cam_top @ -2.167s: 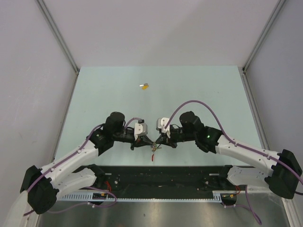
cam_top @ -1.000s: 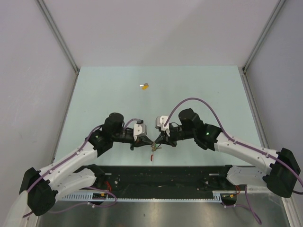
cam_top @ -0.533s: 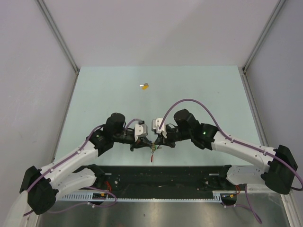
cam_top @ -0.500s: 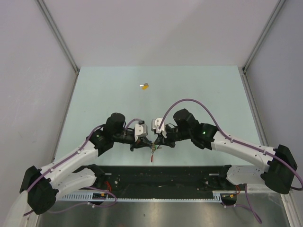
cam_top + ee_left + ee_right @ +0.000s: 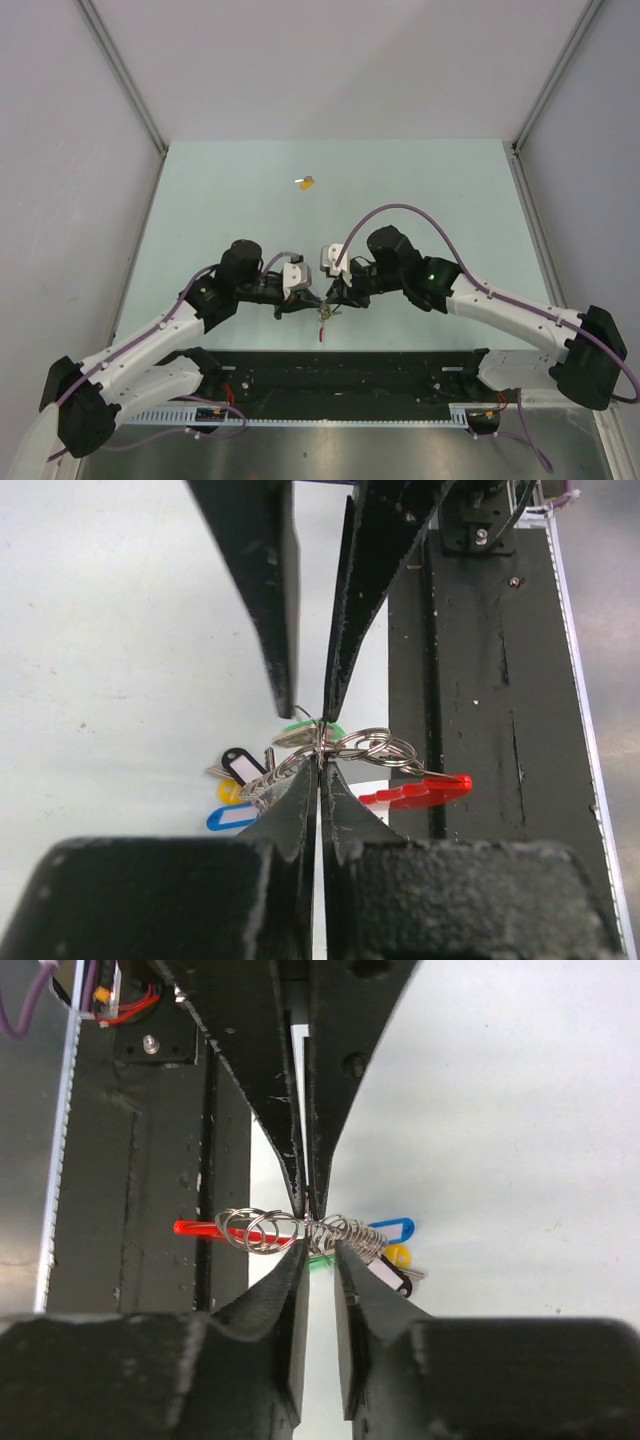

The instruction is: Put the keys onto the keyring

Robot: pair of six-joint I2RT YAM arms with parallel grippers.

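The keyring [image 5: 324, 316] hangs between both grippers near the table's front edge. It is a bunch of silver wire rings [image 5: 350, 1230] with a red tag [image 5: 420, 790] and blue [image 5: 235, 818], yellow and black tags. My left gripper [image 5: 320, 765] is shut on the ring wire; it enters the right wrist view from above [image 5: 305, 1205]. My right gripper [image 5: 321, 1248] faces it tip to tip, jaws narrowly apart with the ring wire [image 5: 310, 730] between them. The yellow-headed key [image 5: 306, 182] lies alone far back on the table.
The black base plate [image 5: 340, 370] with cable runs lies just below the grippers, at the table's front edge [image 5: 400, 680]. Grey walls enclose the pale green table [image 5: 200, 200] on three sides.
My right arm has shifted a little to the left, bringing its gripper closer against the left one over the keyring. The left arm and the yellow-headed key have not moved.
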